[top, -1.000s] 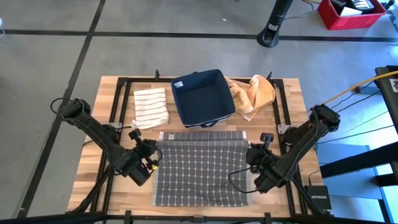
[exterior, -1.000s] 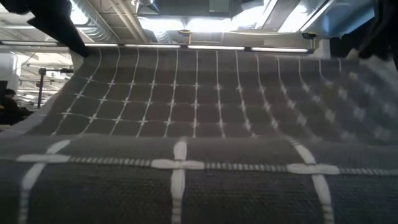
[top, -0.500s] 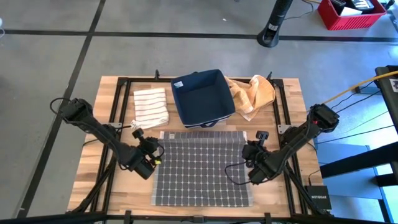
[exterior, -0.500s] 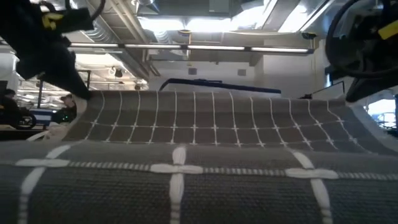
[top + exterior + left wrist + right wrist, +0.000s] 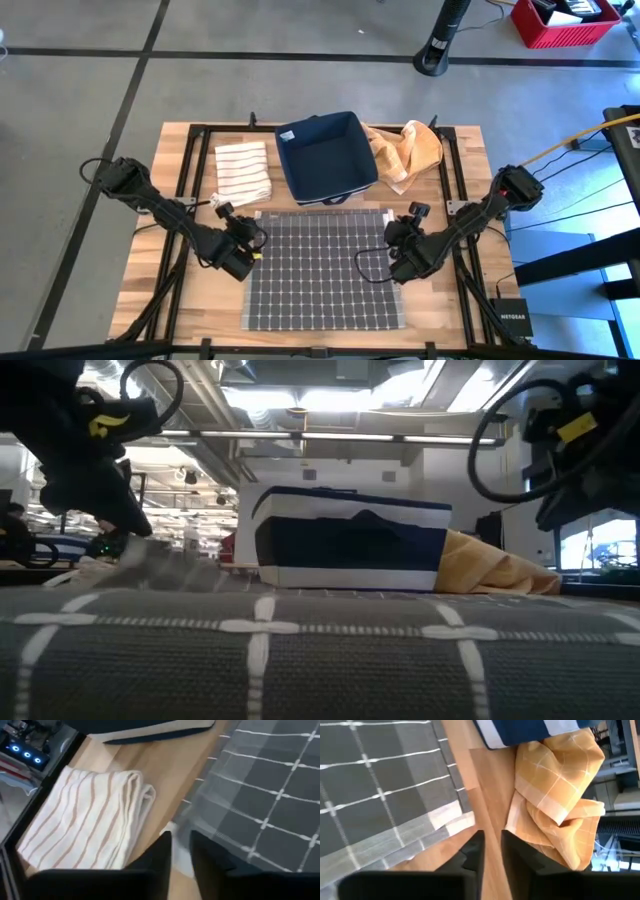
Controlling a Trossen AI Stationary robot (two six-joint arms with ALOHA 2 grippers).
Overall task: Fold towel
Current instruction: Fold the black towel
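Observation:
The grey checked towel (image 5: 325, 270) lies spread almost flat on the wooden table, filling the foreground of the low view (image 5: 300, 650). My left gripper (image 5: 250, 240) stands just off the towel's far left corner (image 5: 200, 805). Its fingers (image 5: 181, 850) are a little open, with nothing between them. At the towel's far right corner (image 5: 445, 817) my right gripper (image 5: 393, 240) is likewise a little open and bare (image 5: 491, 845). Both point slanting down toward the table's far edge.
A navy bin (image 5: 325, 157) stands just beyond the towel's far edge. A folded cream striped cloth (image 5: 243, 172) lies to the bin's left, and a crumpled yellow cloth (image 5: 410, 152) leans against its right side. Black frame rails (image 5: 190, 200) run along the table's sides.
Both grippers have come down and gone toward the table's far edge and toward each other. The towel's far edge, which stood raised between them, has dropped and now lies on the table, free of the fingers, its left end still raised and settling. Its near part has stayed where it was.

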